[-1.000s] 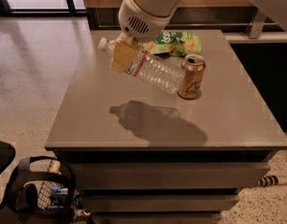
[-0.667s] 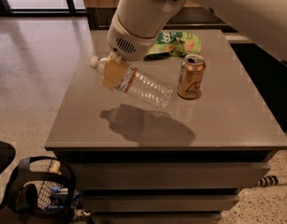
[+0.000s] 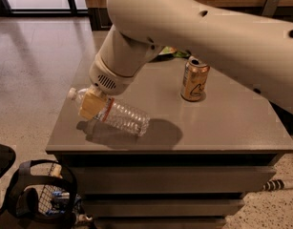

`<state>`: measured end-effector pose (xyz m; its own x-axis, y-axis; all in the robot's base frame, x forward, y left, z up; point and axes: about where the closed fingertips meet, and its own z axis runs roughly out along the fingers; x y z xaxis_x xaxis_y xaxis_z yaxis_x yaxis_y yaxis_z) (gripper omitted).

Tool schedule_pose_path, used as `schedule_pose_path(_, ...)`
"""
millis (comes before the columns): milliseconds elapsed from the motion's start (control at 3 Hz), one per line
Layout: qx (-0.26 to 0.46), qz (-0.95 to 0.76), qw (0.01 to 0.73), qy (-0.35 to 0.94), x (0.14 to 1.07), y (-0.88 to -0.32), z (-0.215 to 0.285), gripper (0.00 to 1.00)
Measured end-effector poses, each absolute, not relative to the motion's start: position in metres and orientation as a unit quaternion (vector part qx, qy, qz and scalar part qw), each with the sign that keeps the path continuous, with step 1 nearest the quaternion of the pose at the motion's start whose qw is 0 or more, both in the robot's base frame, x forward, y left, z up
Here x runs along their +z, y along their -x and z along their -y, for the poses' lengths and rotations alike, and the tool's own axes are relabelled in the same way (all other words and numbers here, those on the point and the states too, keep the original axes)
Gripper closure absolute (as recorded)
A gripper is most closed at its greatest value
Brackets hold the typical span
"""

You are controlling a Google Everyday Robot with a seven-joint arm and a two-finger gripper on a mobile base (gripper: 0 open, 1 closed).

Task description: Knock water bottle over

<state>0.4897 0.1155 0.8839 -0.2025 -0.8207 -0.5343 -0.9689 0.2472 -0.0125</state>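
The water bottle (image 3: 124,119) is clear ribbed plastic with a white cap pointing left and a red-edged label. It is tilted almost flat, its base end down near the table's (image 3: 222,144) front left area, with its shadow just beneath. My gripper (image 3: 91,106), with pale yellow fingers, is shut around the bottle's neck and label end. The big white arm comes in from the upper right and hides the table's back middle.
A gold-orange drink can (image 3: 194,79) stands upright right of centre. A green snack bag (image 3: 167,51) peeks out behind the arm at the back. The table's left and front edges are near the bottle. Dark gear (image 3: 38,199) lies on the floor at front left.
My gripper has carried the bottle from the table's back middle toward the front left and lower, so the bottle is now close to the surface and flatter.
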Motion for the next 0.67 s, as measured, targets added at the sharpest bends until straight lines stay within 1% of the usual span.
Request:
schedule_pose_path(333, 0.208, -0.741, 0.217, 0.601, 0.856, -0.481, -0.151, 1.00)
schedule_pose_path(667, 0.233, -0.730, 0.209, 0.608, 0.827, -0.472, -0.176, 1.00)
